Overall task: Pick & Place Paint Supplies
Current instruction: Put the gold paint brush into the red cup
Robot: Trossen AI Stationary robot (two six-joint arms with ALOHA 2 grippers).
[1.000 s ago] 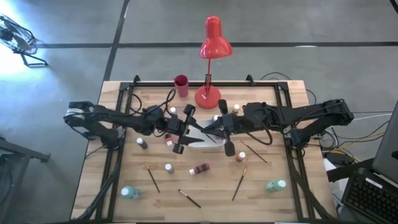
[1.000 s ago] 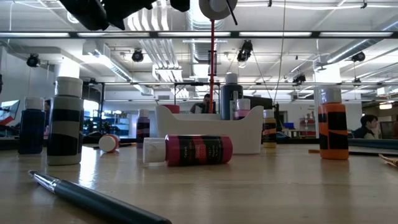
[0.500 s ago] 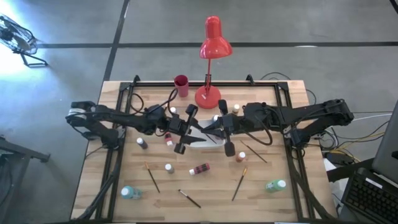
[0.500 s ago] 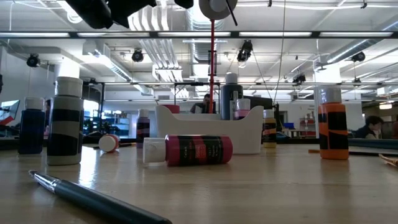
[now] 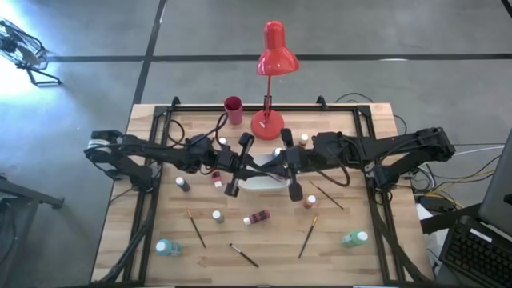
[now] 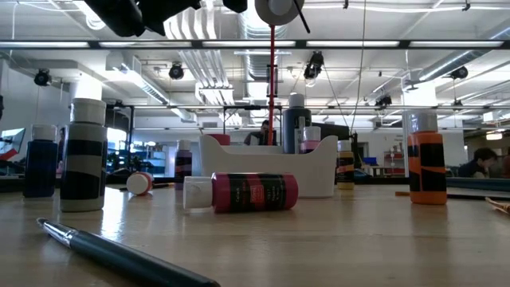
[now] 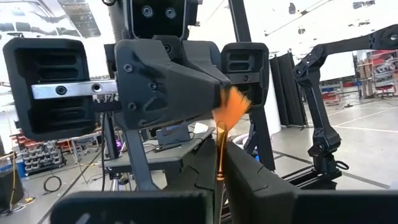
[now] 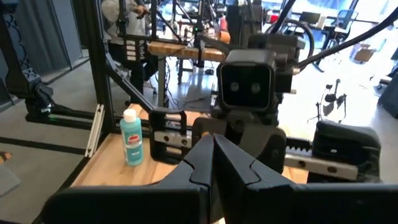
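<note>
Above the white tray [image 5: 264, 183] my two grippers meet tip to tip. My left gripper [image 5: 256, 167] [image 7: 221, 186] is shut on a thin paint brush [image 7: 221, 152] with orange bristles [image 7: 233, 104]. My right gripper [image 5: 272, 167] [image 8: 213, 149] is shut at the brush's bristle end. On the table are a pink bottle [image 5: 258, 217] [image 6: 247, 192] on its side, two upright teal bottles [image 5: 164, 247] [image 5: 354, 238], and loose brushes [image 5: 196, 228] [image 5: 307, 236] [image 5: 244, 254]. Other bottles stand upright, such as an orange one [image 6: 428, 167]. My left gripper pinches the brush's thin shaft [image 7: 220, 171] just below the bristles between its two fingers. The brush sticks out beyond the fingertips toward my right gripper, clear of the table. My right gripper's shut fingertips [image 7: 214, 93] meet the brush at its bristle end, where the orange hairs fan out. The fingers come level from the table's right side. The exact place of contact is hidden behind them.
A red desk lamp [image 5: 272, 56] and a red cup [image 5: 233, 110] stand at the table's far edge. Behind the tray [image 6: 267, 163] stand a few upright bottles. A dark brush handle [image 6: 119, 255] lies near the front edge. A black frame runs along the table's sides.
My left gripper has shut on the brush over the tray; the finger that stood out across the tray has drawn in. Both arms have stayed where they were.
</note>
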